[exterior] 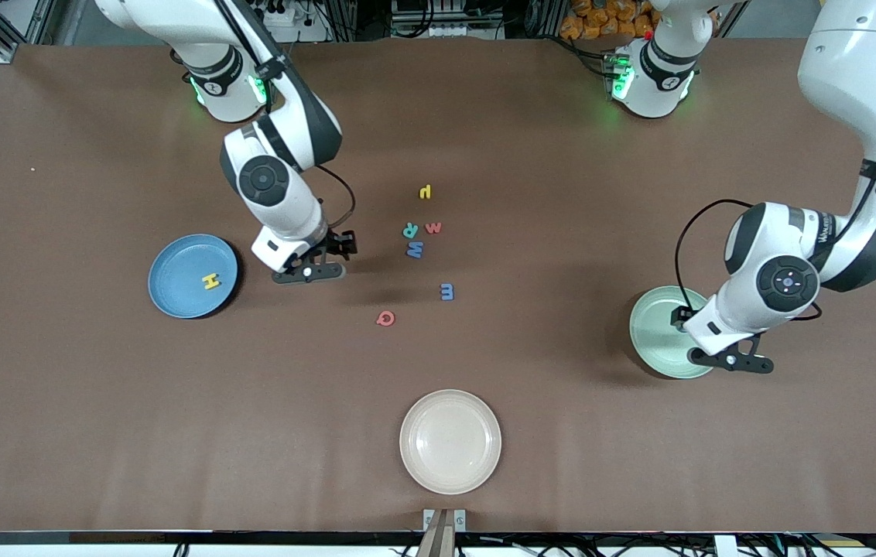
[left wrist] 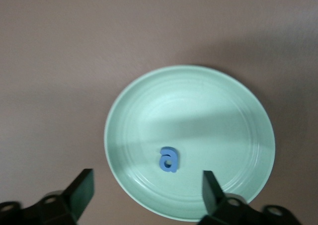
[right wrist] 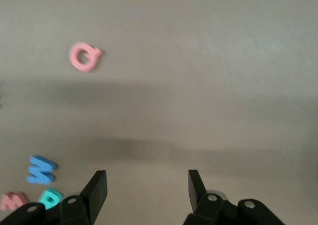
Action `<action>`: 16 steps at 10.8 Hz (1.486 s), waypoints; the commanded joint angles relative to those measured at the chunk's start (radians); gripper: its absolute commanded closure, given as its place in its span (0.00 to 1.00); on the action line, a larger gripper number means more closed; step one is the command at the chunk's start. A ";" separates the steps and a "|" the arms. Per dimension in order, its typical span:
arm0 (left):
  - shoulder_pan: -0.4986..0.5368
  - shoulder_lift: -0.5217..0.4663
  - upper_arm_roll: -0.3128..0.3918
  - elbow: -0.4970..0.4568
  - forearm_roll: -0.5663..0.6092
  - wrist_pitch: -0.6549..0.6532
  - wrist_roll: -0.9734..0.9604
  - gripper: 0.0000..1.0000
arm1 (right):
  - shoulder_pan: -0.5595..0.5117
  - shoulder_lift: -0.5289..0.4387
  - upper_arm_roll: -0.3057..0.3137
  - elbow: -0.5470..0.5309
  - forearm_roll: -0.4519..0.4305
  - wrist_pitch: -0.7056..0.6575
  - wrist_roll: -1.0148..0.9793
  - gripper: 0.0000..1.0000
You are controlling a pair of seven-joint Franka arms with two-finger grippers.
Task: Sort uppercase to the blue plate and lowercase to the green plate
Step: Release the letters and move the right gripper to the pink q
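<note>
From across the table the left gripper [exterior: 730,357] covers part of the pale mint-green plate [exterior: 656,333], hiding the small blue foam "a" [left wrist: 168,159] lying loose in it; jaws wide, holding nothing. The right gripper [exterior: 309,270] hangs beside the round blue plate [exterior: 175,290] with the yellow foam H [exterior: 210,281], jaws apart and empty. The red foam Q [exterior: 385,318] sits alone on open brown tabletop [exterior: 562,433].
</note>
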State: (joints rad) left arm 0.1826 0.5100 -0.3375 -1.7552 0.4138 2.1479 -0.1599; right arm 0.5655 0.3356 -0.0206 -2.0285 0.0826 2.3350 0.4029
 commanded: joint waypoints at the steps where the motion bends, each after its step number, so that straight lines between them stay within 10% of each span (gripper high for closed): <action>1: -0.018 -0.082 -0.001 0.023 -0.023 -0.081 0.026 0.00 | 0.025 0.149 -0.008 0.173 -0.001 -0.006 0.107 0.26; 4: -0.037 -0.162 -0.006 0.084 -0.078 -0.198 0.025 0.00 | 0.057 0.333 -0.028 0.386 0.002 -0.005 0.229 0.25; 12: -0.038 -0.326 0.005 0.263 -0.274 -0.508 0.046 0.00 | 0.047 0.454 -0.025 0.481 0.006 0.095 0.318 0.31; 16: -0.113 -0.370 0.199 0.260 -0.463 -0.545 0.097 0.00 | 0.057 0.464 -0.024 0.473 0.008 0.095 0.318 0.32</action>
State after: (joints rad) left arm 0.1117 0.1577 -0.2223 -1.4832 0.0052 1.6190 -0.1077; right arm 0.6168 0.7800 -0.0464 -1.5796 0.0835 2.4363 0.6997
